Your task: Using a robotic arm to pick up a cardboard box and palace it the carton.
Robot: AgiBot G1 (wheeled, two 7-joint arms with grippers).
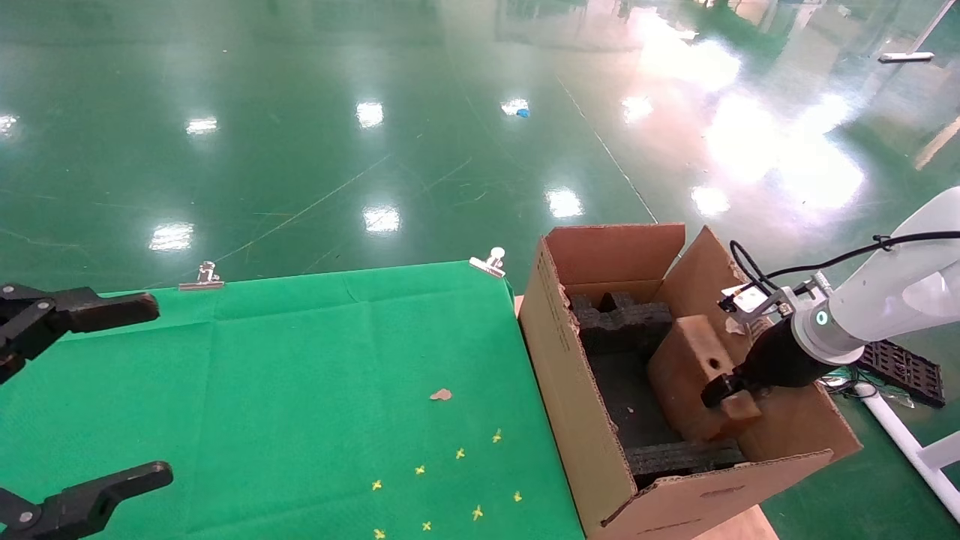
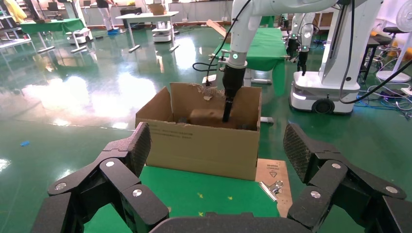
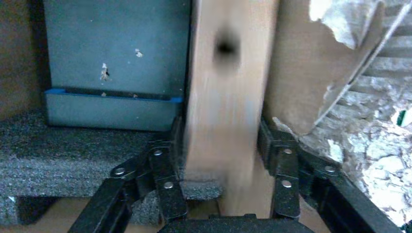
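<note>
The right tool (image 3: pixel 221 191) is letting go of the cardboard box (image 1: pixel 694 375) inside the carton (image 1: pixel 577 390); the box seems light, stiff, crushable. The left tool (image 2: pixel 214 194) rests open.

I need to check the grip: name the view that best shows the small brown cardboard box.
Right wrist view: the small brown cardboard box fills it, between the opening right gripper jaws. Head view shows the box tilted inside the large brown carton. Left wrist view shows it distant, mostly hidden.

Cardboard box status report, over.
Right claw letting go of cardboard box, inside carton. Left claw open, parked over table. Nothing in the way.
</note>
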